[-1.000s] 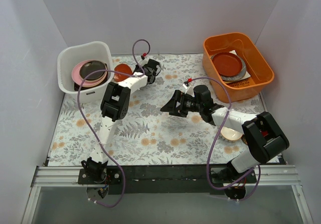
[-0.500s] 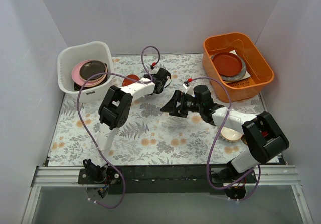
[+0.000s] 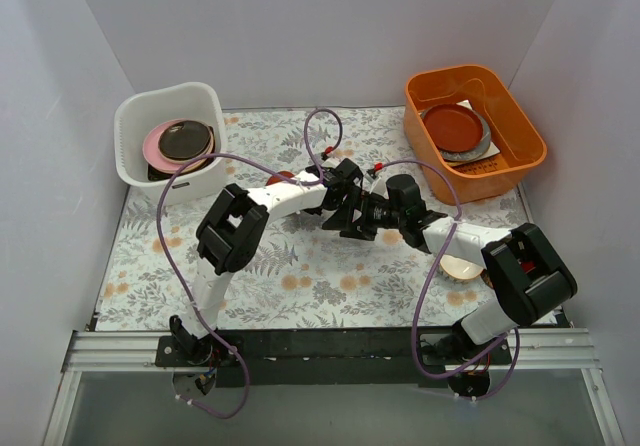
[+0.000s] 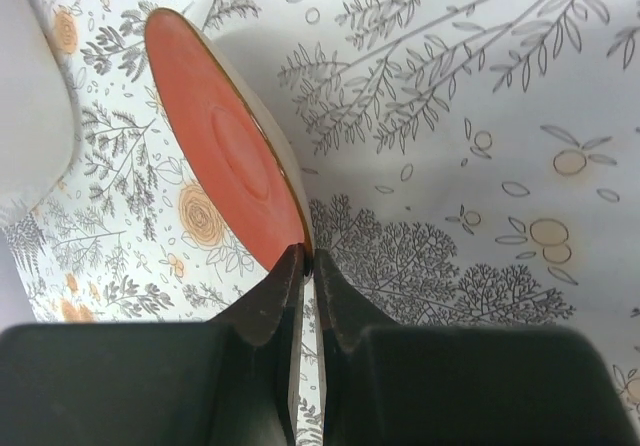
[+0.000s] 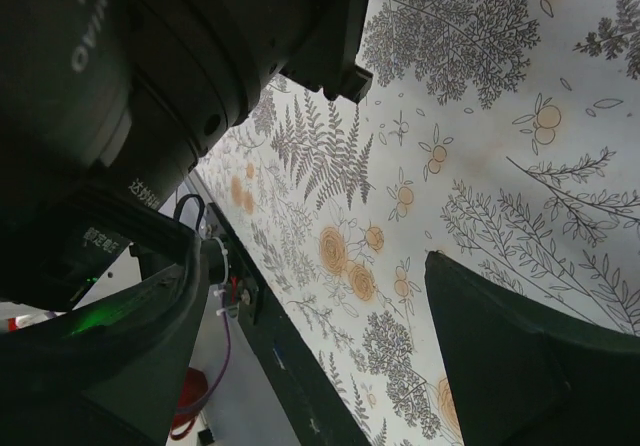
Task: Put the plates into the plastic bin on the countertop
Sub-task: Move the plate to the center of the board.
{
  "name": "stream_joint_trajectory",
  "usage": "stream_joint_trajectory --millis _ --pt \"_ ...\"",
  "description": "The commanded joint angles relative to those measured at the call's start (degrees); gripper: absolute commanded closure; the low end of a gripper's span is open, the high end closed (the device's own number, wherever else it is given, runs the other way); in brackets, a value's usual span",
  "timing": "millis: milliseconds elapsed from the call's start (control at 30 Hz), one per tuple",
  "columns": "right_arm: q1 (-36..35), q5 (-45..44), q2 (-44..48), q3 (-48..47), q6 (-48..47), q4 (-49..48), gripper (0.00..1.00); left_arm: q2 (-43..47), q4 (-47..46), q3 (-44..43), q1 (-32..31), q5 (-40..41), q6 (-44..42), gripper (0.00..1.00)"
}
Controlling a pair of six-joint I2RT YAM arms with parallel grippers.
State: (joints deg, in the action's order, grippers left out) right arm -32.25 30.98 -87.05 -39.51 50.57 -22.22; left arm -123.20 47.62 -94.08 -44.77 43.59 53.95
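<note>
Two grippers are crowded together near the middle of the worktop (image 4: pixel 450 116), so here is the left one first. My left gripper (image 4: pixel 303 258) is clenched on the rim of the orange-red plate (image 4: pixel 225 156), the two black fingers pinching its edge with barely a slit between them. From the wrist camera the plate stands steeply tilted, its glossy orange-red face turned toward 9 o'clock and a pale underside along the other edge, with a soft shadow on the fern print beside it. I cannot tell whether its far edge touches the surface.

Over to the right: my right gripper (image 5: pixel 315 266) is released, jaws spread wide with nothing between them but leaves and small orange flowers. It hovers just beside the left wrist, whose dark body fills the upper left of that wrist view.

From above, the white plastic bin (image 3: pixel 135 116) sits at 10 o'clock in the back corner, well apart from the plate I am holding. Inside it lies a stack of plates (image 3: pixel 183 141): a pink one low down, a beige one on it, and a dark brownish one on top.

At 2 o'clock stands the orange tub (image 3: pixel 520 136), with a red-brown dish (image 3: pixel 452 124) resting on a grey-rimmed one. At 4 o'clock a cream plate (image 3: pixel 462 266) peeks out from under my right forearm.
</note>
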Motion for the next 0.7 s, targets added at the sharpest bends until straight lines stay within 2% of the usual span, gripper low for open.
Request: stream_joint_trajectory --millis 0,67,133,233,300,533,633,667 --pt "0.26 0.75 1.97 0.66 -0.38 -0.37 0.04 2.79 3.36 1.27 -0.58 0.87 1.42 0.96" --pt "0.17 0.75 2.05 0.83 -0.29 -0.46 0.04 2.44 3.27 1.10 -0.67 1.23 1.16 0.94" --pt "0.17 0.75 2.14 0.92 -0.38 -0.46 0.04 2.17 3.27 0.83 -0.67 1.23 0.80 0.86" --pt "0.17 0.83 1.97 0.83 -0.29 -0.46 0.04 2.08 2.93 0.13 -0.75 -0.17 0.02 0.66" --pt "0.26 0.92 1.79 0.75 -0.21 -0.55 0.04 2.26 1.52 0.30 -0.75 -0.79 -0.69 0.60" --pt "0.26 1.10 1.88 0.83 -0.47 -0.55 0.04 3.92 1.60 -0.92 -0.75 -2.71 1.68 0.55" --pt "0.26 1.10 1.62 0.92 -0.47 -0.63 0.04 8.05 1.52 -1.19 -0.67 -5.87 4.74 0.44" --pt "0.26 1.18 1.53 0.84 -0.47 -0.72 0.04 11.11 1.25 -0.93 -0.49 -7.02 5.89 0.35"
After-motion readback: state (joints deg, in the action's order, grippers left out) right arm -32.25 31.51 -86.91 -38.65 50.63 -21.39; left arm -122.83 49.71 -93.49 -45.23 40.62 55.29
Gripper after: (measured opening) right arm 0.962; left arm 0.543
